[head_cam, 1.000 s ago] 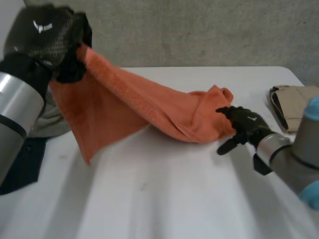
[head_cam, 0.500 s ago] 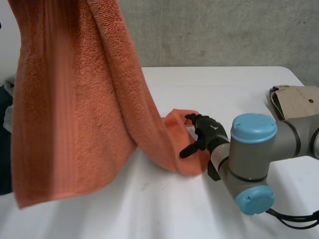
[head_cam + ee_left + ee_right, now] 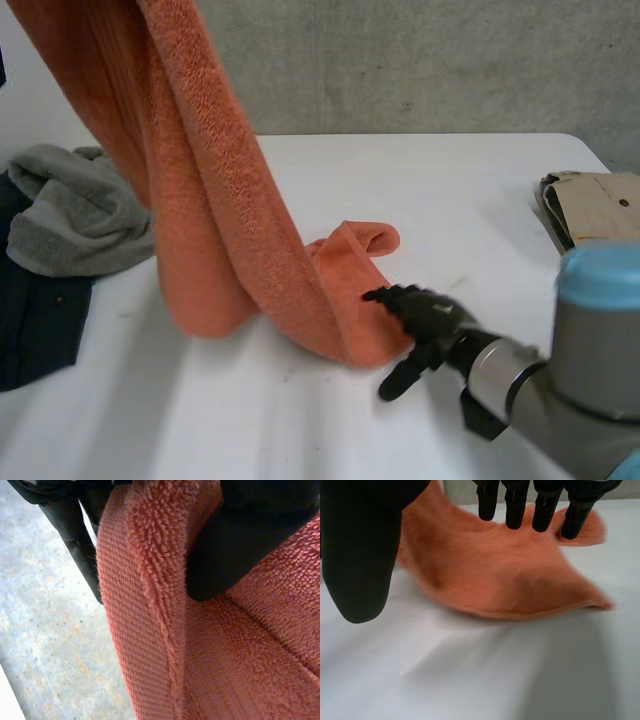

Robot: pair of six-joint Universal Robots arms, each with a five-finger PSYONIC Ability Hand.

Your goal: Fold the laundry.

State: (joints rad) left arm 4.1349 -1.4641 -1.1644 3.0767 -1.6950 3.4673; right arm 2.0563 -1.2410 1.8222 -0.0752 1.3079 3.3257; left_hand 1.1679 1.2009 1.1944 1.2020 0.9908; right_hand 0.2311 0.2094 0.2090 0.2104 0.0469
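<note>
Orange towel (image 3: 220, 230), one, pinched in left robot hand (image 3: 240, 540), right robot hand (image 3: 430, 315) straight-fingered.

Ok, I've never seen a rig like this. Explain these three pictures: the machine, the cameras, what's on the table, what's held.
It is a robot with two arms, each ending in a black hand. One picture looks down on the white table from between the arms; the other two come from cameras on the wrists, looking along each palm. The left hand pinches an edge of an orange towel between thumb and fingers, held high so the towel hangs down with its low end lying on the table. The right hand is at that low end, fingers straight, gripping nothing. On the left arm's side lie a grey garment and a dark blue garment; a folded tan item lies on the right arm's side.
</note>
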